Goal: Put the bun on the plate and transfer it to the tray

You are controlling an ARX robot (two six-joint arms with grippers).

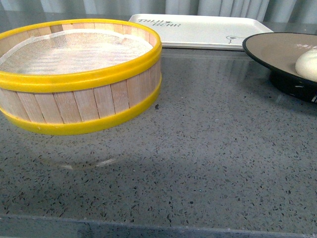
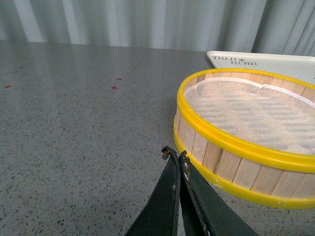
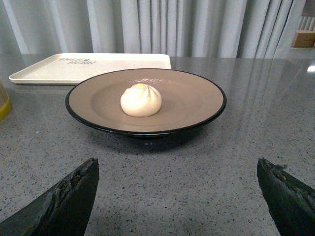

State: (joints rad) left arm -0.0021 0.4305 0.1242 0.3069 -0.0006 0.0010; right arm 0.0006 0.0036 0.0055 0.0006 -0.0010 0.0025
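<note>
**Bun on the plate, with the plate standing on the surface beside the tray**

The grey speckled stone surface [image 1: 198, 163] carries everything. On the left of the front view stands the round steamer basket [image 1: 79, 99], which has wooden slats, two yellow bands and a white cloth liner. Behind it and to the right, the white tray [image 1: 198, 29] lies flat, with dark lettering near one corner. The brown plate [image 3: 187, 98], black at the rim, stands on its black foot on the surface just in front of the tray, not on it. The white bun [image 3: 141, 100] sits near the plate's middle, pleated top up. The left fingers [image 2: 176, 162] are pressed together and grip nothing, their tips just beside the basket's lower yellow band. The right fingers [image 3: 74, 194] are spread wide, facing the plate and clear of it.
</note>
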